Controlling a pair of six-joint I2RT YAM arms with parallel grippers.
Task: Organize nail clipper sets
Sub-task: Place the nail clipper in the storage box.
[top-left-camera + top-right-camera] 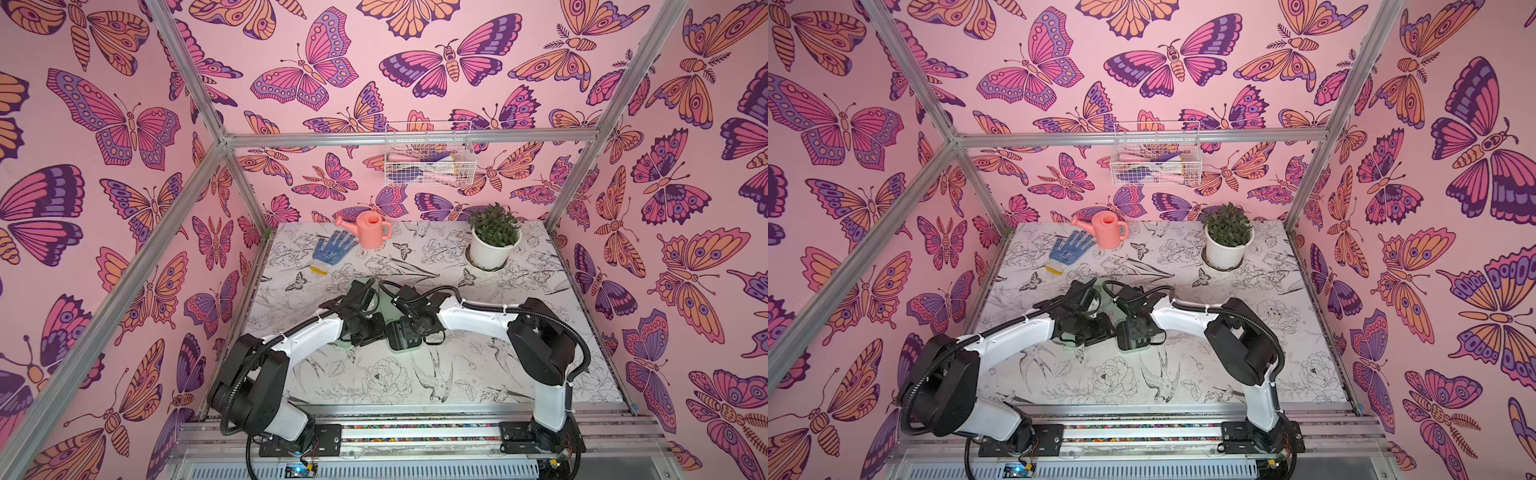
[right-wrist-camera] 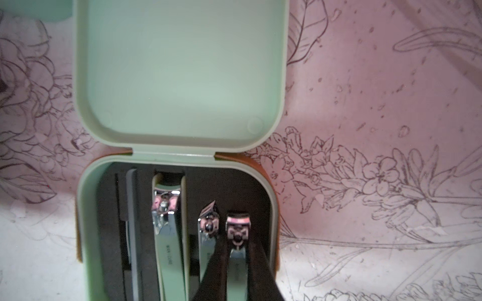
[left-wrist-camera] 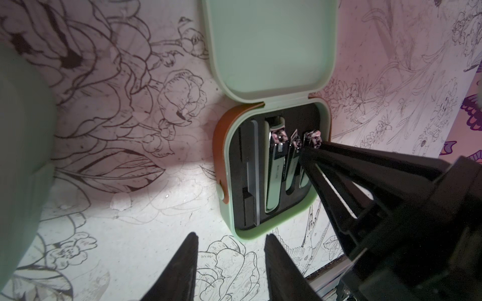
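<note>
Right gripper clamps the small clipper inside the open case beside three seated tools, left gripper gapes empty; closing it likely remains.

White-shelled arms, black joints, ribbed black cables

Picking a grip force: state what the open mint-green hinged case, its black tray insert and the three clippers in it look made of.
The mint-green hinged case: likely plastic, matte, smooth moulded rounded corners. The black tray insert: probably foam, dull, with cut-out slots. The three clippers: metal, mirror-bright heads reflecting pink; levers matte green, apparently coated.
</note>
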